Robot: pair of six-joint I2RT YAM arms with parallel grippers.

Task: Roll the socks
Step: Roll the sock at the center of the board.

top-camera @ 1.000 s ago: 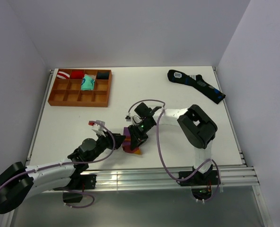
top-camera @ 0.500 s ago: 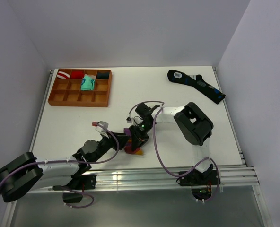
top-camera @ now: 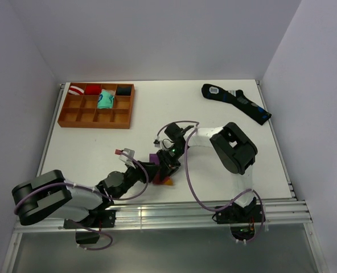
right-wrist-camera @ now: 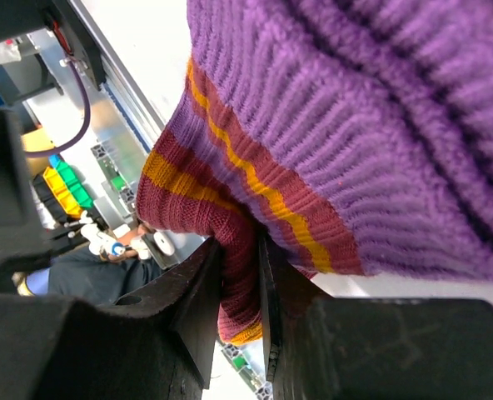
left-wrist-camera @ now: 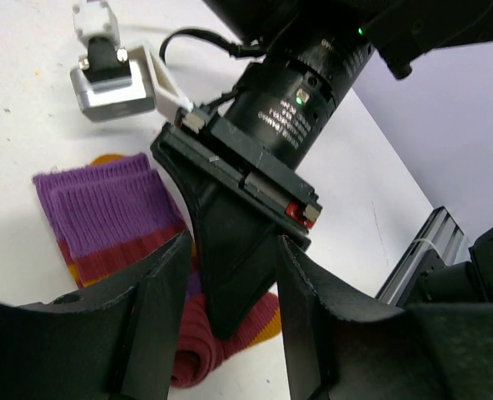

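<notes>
- Setting: robotics lab test cell, not domestic or commercial premises.
- White surface [top-camera: 214,119] enclosed on three sides by plain pale walls [top-camera: 157,34]; no furnishings.
- Aluminium extrusion rail [top-camera: 174,213] runs along the near edge.
- Left arm [top-camera: 72,199] and right arm [top-camera: 234,151] are mounted there, with exposed purple cables [top-camera: 189,182].

Top view: bright, even, diffuse light from above; table [top-camera: 214,114] evenly lit, near white; soft shadows beneath both arms [top-camera: 225,151]. Left wrist view: background crisp, own fingers [left-wrist-camera: 155,325] dark and soft-edged. Right wrist view: sock [right-wrist-camera: 355,125] knit sharp at close range; far background appears blurred, slightly overexposed.
</notes>
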